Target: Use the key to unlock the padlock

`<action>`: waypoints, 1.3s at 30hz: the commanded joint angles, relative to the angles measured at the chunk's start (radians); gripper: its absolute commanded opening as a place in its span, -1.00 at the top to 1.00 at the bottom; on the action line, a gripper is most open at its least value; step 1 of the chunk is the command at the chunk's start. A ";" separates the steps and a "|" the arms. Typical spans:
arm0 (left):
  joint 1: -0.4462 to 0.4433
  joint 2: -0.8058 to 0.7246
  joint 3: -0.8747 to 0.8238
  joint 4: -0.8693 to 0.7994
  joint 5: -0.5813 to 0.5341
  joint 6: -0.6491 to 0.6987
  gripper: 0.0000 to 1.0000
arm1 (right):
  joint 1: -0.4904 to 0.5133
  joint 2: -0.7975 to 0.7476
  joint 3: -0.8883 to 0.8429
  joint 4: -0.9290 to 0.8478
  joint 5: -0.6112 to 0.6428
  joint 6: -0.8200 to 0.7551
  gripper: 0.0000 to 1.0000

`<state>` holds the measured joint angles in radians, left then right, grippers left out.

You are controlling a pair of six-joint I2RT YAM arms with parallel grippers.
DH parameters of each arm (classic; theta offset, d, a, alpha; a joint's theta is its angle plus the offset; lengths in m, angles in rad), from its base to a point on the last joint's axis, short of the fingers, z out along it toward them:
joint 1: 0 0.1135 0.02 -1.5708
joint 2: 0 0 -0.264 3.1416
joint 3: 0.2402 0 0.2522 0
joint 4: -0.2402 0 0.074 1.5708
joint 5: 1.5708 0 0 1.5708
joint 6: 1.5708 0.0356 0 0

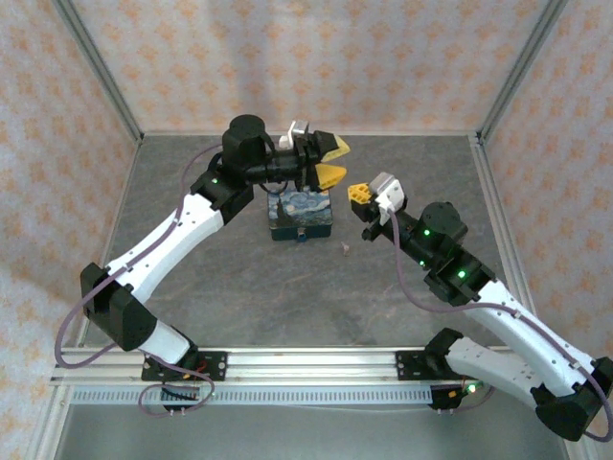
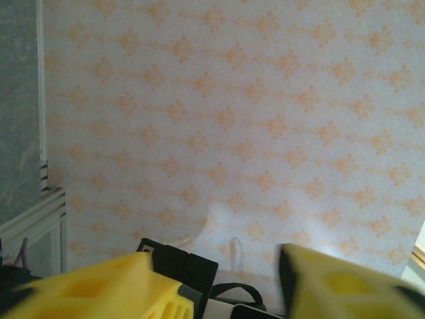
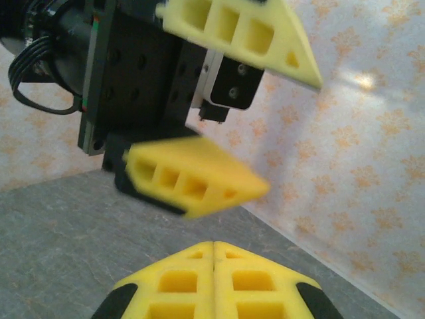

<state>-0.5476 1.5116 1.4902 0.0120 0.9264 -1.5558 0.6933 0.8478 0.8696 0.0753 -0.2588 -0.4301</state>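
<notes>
Grey, mottled, stone-like counter point(image 1: 239, 278) carries a small rectangular tin point(image 1: 300, 216) printed in dark blue with pale swirls. The walls point(image 1: 287, 67) behind are papered in a pale orange diamond pattern. The left hand point(image 1: 345, 160) hovers over the tin's far edge. Its wedge-shaped yellow fingers point(image 3: 232, 33), moulded with square hollows, are spread apart with nothing between them. The right hand point(image 1: 358, 192) sits just to the right of it, with matching yellow wedges pressed flat together along a straight seam and nothing visible in the seam. The key point(image 1: 345, 247), a tiny pale fleck, lies on bare counter near the tin's near right corner, apart from both hands. It is too small to tell its long axis or which way it points.
</notes>
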 commanded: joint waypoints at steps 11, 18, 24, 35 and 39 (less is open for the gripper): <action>0.036 -0.140 -0.048 -0.487 -0.218 0.407 -0.59 | -0.004 0.063 0.050 -0.221 0.263 0.342 0.43; 0.038 -0.243 -0.203 -0.574 -0.361 0.512 -0.59 | -0.044 0.120 -0.009 -0.339 0.165 0.711 -0.99; 0.039 -0.306 -0.304 -0.592 -0.420 0.537 -0.58 | -0.140 0.215 -0.032 -0.376 0.095 0.799 -0.73; 0.039 -0.354 -0.379 -0.609 -0.455 0.543 -0.55 | -0.189 0.637 0.045 -0.449 -0.019 0.751 -0.11; 0.038 -0.361 -0.394 -0.604 -0.459 0.539 -0.55 | -0.189 0.733 0.095 -0.451 0.005 0.711 -0.11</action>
<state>-0.5102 1.1713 1.1114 -0.5804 0.5049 -1.0290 0.5030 1.5475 0.9043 -0.3740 -0.2665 0.3141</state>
